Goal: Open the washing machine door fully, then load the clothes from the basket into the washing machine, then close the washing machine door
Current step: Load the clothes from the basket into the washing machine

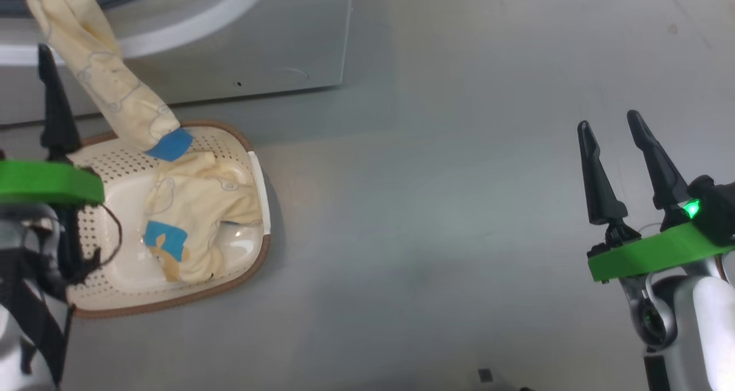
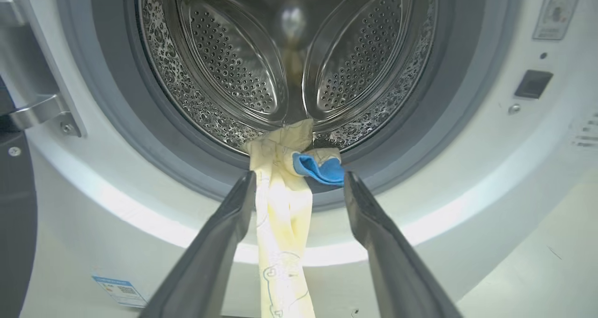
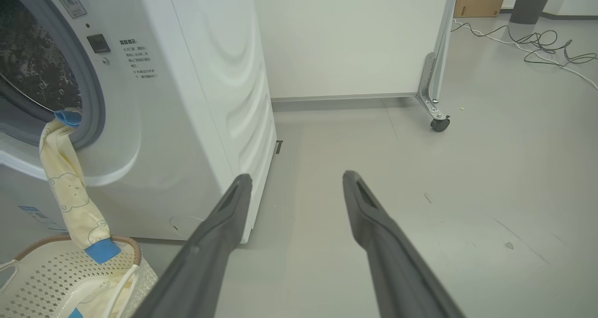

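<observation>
The washing machine (image 1: pixel 229 46) stands open, its steel drum (image 2: pixel 289 66) facing my left wrist camera. One of the clothes, a pale yellow garment (image 1: pixel 97 69) with blue cuffs, hangs from the grey gasket (image 2: pixel 140 136) down to the basket (image 1: pixel 252 155). My left gripper (image 2: pixel 299 178) is open; the hanging garment (image 2: pixel 282 224) is ahead of its fingers, clear of them. A second garment (image 1: pixel 195 213) lies in the cream basket. A dark edge beside the hinge (image 2: pixel 44 115) looks like the washing machine door (image 2: pixel 14 224). Over bare floor to the right, my right gripper (image 1: pixel 611 127) is open and empty.
A white panel on a caster (image 3: pixel 439 122) stands behind the machine's right side. Loose cables (image 3: pixel 537 42) and a dark bin (image 3: pixel 528 3) lie farther back. Grey floor (image 1: pixel 459 207) stretches right of the basket.
</observation>
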### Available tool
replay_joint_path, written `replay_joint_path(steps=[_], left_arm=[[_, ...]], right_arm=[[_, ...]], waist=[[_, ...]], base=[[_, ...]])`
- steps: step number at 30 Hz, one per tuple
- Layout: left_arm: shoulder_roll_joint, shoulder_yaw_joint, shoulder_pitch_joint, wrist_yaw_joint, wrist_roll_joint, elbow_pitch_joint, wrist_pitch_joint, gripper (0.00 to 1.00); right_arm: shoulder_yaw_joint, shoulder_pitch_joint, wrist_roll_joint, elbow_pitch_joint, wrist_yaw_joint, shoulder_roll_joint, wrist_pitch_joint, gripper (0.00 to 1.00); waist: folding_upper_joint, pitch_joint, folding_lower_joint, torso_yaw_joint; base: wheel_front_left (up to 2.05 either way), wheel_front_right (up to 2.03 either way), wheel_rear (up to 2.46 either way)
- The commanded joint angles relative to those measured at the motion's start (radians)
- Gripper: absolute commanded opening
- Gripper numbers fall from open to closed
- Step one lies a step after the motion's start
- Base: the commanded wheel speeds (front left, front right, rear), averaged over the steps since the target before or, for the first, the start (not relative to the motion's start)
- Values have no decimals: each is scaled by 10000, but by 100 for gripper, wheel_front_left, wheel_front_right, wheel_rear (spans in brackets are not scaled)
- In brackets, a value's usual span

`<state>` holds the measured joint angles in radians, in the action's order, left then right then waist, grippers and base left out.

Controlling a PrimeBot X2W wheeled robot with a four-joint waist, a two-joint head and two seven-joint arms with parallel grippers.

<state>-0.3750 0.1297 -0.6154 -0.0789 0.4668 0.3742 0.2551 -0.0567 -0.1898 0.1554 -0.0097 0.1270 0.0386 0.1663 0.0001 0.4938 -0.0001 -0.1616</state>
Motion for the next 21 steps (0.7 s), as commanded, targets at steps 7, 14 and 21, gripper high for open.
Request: replay_joint_path(steps=[7, 14, 21], left_arm=[[291, -328, 2125, -528, -413, -1519, 65, 100], [672, -140, 3716, -730, -512, -1876, 66, 100], [872, 152, 4897, -734, -748, -2140, 66, 100]], right_arm=[[-88, 600, -331, -487, 37, 116, -405, 100], [-28, 1115, -603, -655, 37, 116, -796, 100], [-36, 1628, -785, -880, 37, 116, -1157, 100]], waist=[[-1, -1476, 1, 596], [-1, -2647, 1, 832], [-1, -3570, 1, 1190]], base=[[0, 0, 0], [0, 0, 0], [0, 0, 0]])
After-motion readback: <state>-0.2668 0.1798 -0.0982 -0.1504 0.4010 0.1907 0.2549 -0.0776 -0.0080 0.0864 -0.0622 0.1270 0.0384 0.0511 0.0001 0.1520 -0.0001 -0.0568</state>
